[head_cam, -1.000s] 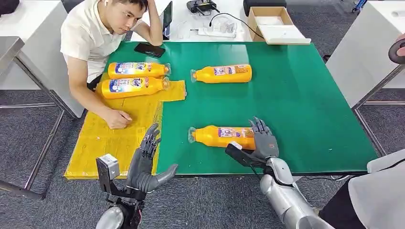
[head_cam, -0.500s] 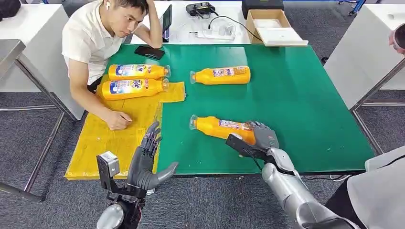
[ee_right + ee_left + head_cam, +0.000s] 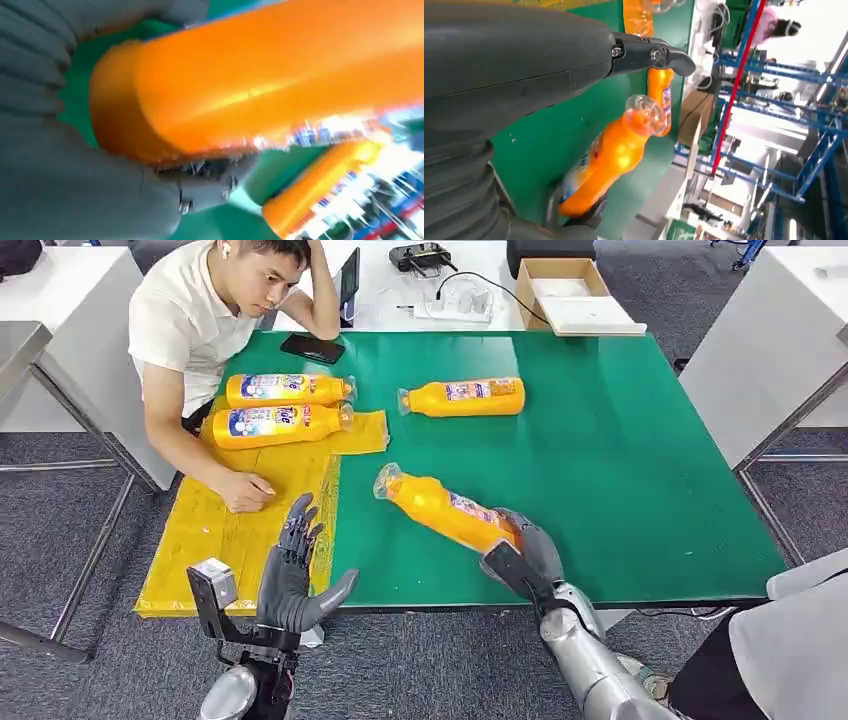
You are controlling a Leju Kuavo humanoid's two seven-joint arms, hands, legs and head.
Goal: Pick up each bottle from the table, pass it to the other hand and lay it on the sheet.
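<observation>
Since a second before, our right hand [image 3: 522, 552] had closed round the base of the orange bottle [image 3: 445, 511] and tipped its cap up off the green table [image 3: 640, 450]. Our left hand [image 3: 290, 575] waited empty, fingers spread. We couldn't read its label.

Grey carpet floor [image 3: 90, 530] surrounds white desks [image 3: 60, 300] beside the green table [image 3: 650, 440].
</observation>
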